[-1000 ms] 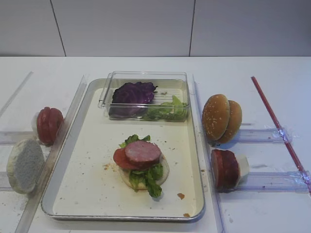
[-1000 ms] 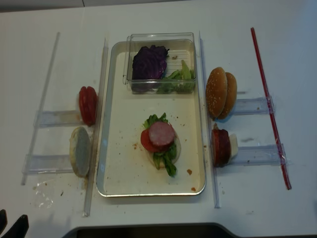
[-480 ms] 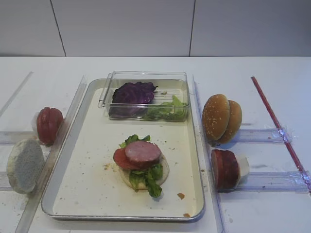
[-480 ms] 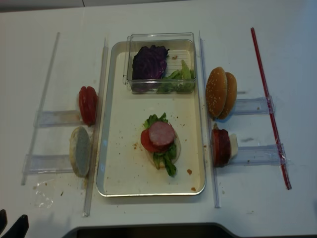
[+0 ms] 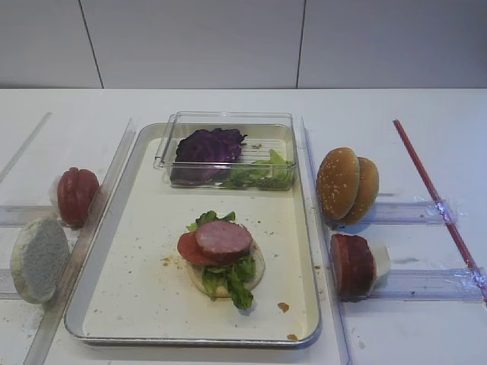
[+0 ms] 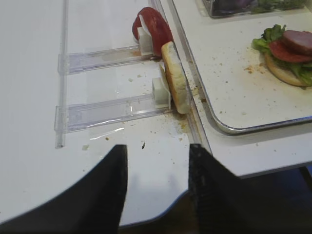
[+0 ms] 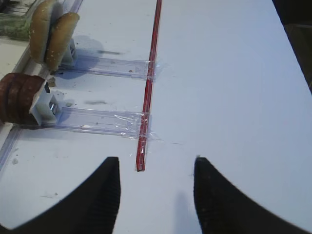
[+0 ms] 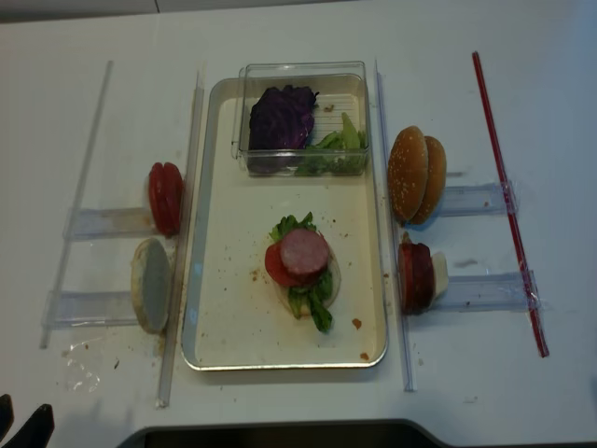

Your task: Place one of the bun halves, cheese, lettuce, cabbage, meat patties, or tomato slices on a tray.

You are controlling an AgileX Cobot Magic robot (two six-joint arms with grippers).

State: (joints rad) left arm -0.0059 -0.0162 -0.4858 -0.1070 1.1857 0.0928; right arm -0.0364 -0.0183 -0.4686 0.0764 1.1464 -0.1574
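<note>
Hovering spread over bare table, both pincers (image 7: 153, 195) (image 6: 157, 187); patty (image 5: 224, 237) tops tray (image 5: 137, 304) stack.

A large rectangular silver-rimmed metal tray (image 8: 216, 345) sat mid-frame on the white tabletop (image 8: 84, 56), holding a stacked pale bun half (image 8: 328, 280), green lettuce (image 8: 319, 313), red tomato slice (image 8: 275, 268) and pinkish patty (image 8: 304, 251).

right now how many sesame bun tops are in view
2: both sesame bun tops stand on edge, side by side, right of the tray. None seem hidden.

Tray (image 5: 106, 228) centre; tomato slices (image 5: 77, 195) left, meat patties (image 5: 351, 264) right.
</note>
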